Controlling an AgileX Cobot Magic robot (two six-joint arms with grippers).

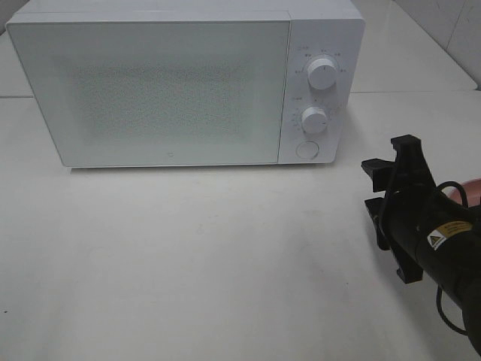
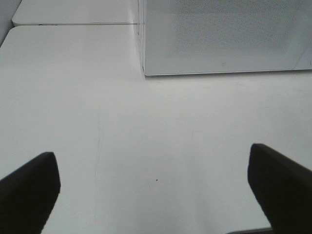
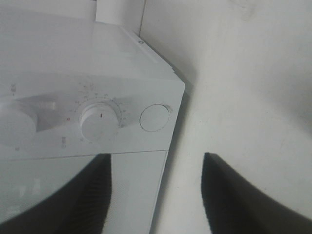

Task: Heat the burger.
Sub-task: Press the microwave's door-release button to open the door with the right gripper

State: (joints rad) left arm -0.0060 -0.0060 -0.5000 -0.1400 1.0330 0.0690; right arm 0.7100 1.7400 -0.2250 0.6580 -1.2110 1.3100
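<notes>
Along the far side of the white worktop (image 1: 188, 263) stands a white microwave (image 1: 150, 83), its door (image 1: 158, 90) shut and its speckled window facing the near side. On the panel at the door's right sit an upper knob (image 1: 322, 74), a lower knob (image 1: 314, 119) beneath it, and a round button (image 1: 307, 149) lowest of the three. The right tool (image 1: 372, 188) reaches in from the right edge on a black arm. It hangs above the worktop to the near right of the microwave, apart from it and pointing left. It is rolled on its side, so one finger lies farther and the other nearer. Its own camera looks past both dark fingers (image 3: 73, 200) at the lower knob, the round button and the microwave's right front corner. The fingers stand apart with nothing between them. A sliver of something pink (image 1: 467, 186) shows past the arm at the right edge, too little of it to tell what it is. The left tool (image 2: 153, 195) is outside the high view. Its wrist camera shows its two dark fingers spread wide over the worktop, gripping nothing, with the microwave's left front corner beyond them. The burger appears in none of the three views, so its place cannot be told.
</notes>
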